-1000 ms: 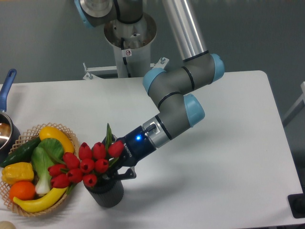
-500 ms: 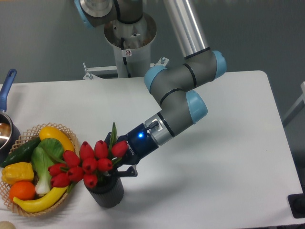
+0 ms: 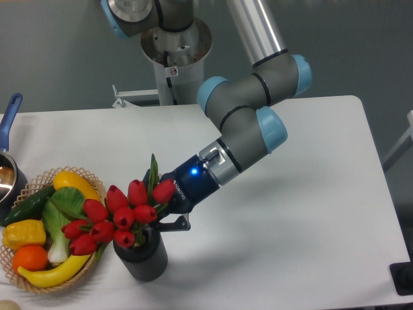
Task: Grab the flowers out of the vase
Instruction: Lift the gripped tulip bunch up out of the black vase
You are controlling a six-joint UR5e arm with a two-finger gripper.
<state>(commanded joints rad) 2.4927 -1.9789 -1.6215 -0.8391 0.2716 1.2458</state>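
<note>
The flowers (image 3: 121, 217), a bunch of red tulip buds with green leaves, stand over the vase (image 3: 145, 259), a short dark ribbed cylinder near the table's front left. The buds lean left toward the basket. My gripper (image 3: 161, 213) reaches in from the right at a slant and is shut on the flowers' stems just above the vase rim. One dark finger (image 3: 175, 225) shows below the buds; the other is hidden behind them. The stem ends are hidden by the buds and the vase.
A wicker basket (image 3: 40, 175) with banana, yellow pepper, orange, cucumber and greens sits right beside the vase on the left. A pot with a blue handle (image 3: 11, 108) is at the left edge. The arm's base (image 3: 175, 48) stands at the table's back.
My gripper and the bunch have moved slightly up and to the right together. The buds sit a little higher over the vase. The vase has not moved.
</note>
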